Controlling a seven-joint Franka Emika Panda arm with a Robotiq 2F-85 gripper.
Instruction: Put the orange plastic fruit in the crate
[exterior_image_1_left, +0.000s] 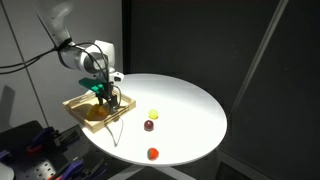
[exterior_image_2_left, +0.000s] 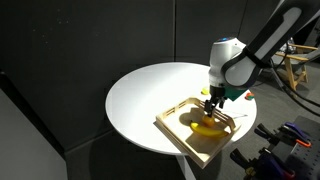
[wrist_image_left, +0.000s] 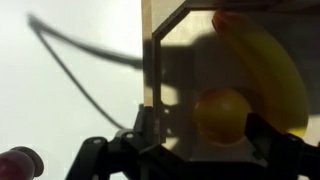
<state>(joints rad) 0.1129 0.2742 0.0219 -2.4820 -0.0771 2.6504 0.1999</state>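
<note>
The orange plastic fruit (wrist_image_left: 222, 115) lies inside the crate (wrist_image_left: 155, 70), next to a yellow banana (wrist_image_left: 265, 60). In the wrist view it sits between my gripper's (wrist_image_left: 205, 142) two dark fingers, with a gap on its left side, so the jaws are open. In both exterior views the gripper (exterior_image_1_left: 106, 97) (exterior_image_2_left: 213, 100) hangs low over the light wooden crate (exterior_image_1_left: 80, 104) (exterior_image_2_left: 175, 128) at the edge of the round white table. The orange fruit is visible just below the gripper in the second exterior view.
On the white table (exterior_image_1_left: 190, 105) lie a pale yellow fruit (exterior_image_1_left: 153, 114), a dark red fruit (exterior_image_1_left: 148, 126) and an orange-red ball (exterior_image_1_left: 153, 153). A thin cable (exterior_image_1_left: 120, 128) trails from the gripper. The banana (exterior_image_2_left: 207, 127) fills the crate's middle. A dark red object (wrist_image_left: 20, 160) shows at the wrist view's lower left.
</note>
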